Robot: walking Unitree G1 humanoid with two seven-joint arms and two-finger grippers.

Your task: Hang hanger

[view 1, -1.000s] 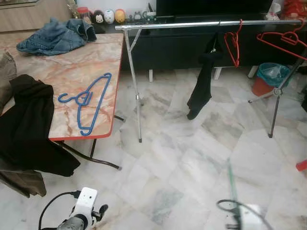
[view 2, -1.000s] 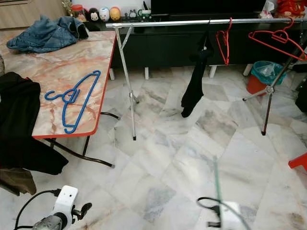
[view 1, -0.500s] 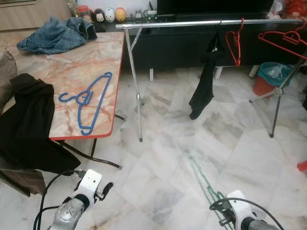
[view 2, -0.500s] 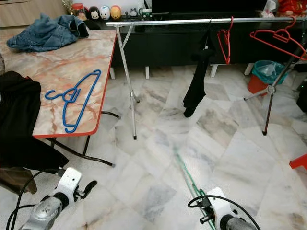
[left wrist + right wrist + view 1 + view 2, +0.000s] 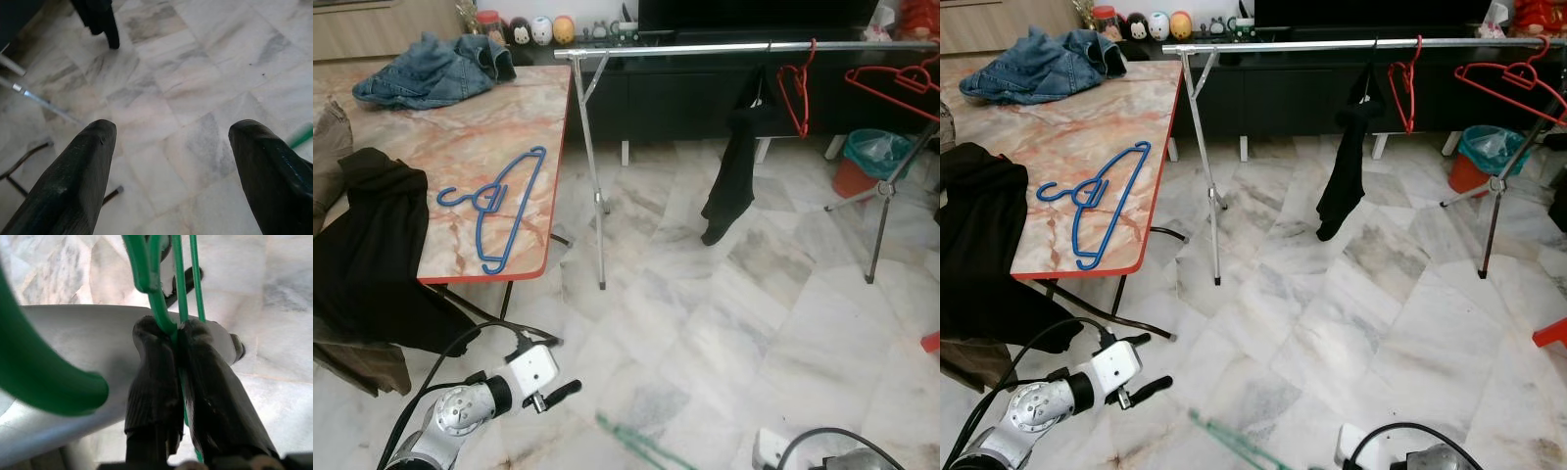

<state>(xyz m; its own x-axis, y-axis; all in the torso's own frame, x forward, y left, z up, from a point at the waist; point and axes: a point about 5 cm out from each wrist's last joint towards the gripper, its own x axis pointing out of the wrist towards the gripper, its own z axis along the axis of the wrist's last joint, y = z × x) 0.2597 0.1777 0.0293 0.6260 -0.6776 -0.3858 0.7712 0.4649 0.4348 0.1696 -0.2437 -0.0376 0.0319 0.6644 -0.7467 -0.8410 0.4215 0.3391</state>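
My right gripper (image 5: 177, 330) is shut on the thin wire of a green hanger (image 5: 146, 269), just below its hook. In the eye views that green hanger (image 5: 636, 441) is a blurred streak low over the floor, beside my right wrist (image 5: 803, 452). My left gripper (image 5: 1143, 364) is open and empty, held low above the marble floor (image 5: 161, 88). The silver clothes rail (image 5: 705, 49) runs across the back. It carries two red hangers (image 5: 795, 83) (image 5: 896, 83) and a black garment (image 5: 734, 166).
A marble-top table (image 5: 431, 137) on the left holds a blue hanger (image 5: 499, 201) and a denim jacket (image 5: 435, 69). Dark clothes (image 5: 372, 255) drape over a chair at its near side. A teal-lined bin (image 5: 867, 157) stands behind the rail's right leg (image 5: 881, 215).
The green hanger has swung from pointing up and away to lying low across the bottom. My left arm has come further up and right into view.
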